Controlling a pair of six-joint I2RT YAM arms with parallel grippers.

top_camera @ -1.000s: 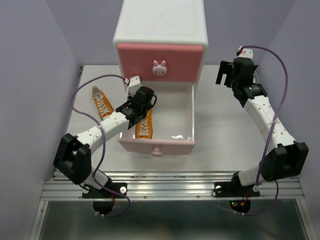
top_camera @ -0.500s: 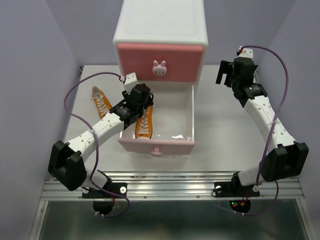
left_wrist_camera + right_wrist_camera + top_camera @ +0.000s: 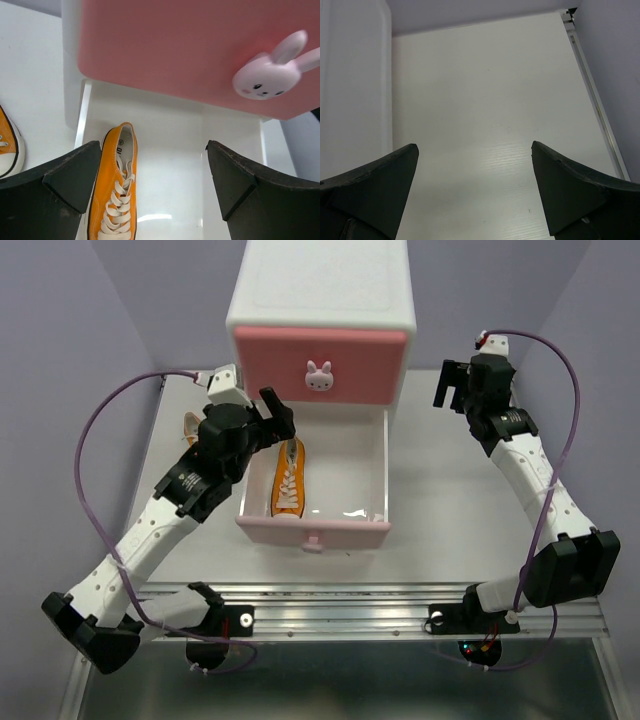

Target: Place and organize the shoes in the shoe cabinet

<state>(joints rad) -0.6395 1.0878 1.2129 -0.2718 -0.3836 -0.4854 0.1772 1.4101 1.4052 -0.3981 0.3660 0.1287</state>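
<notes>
orange sneaker [image 3: 112, 200] was seen in the drawer [image 3: 170, 175]: light, soft, best pinched across its sole. left gripper [image 3: 152, 145] and right gripper [image 3: 474, 146] were spread, empty.

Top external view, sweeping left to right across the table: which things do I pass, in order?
Loose orange sneaker → orange sneaker inside the open lower drawer → bunny knob → right hand.
</notes>
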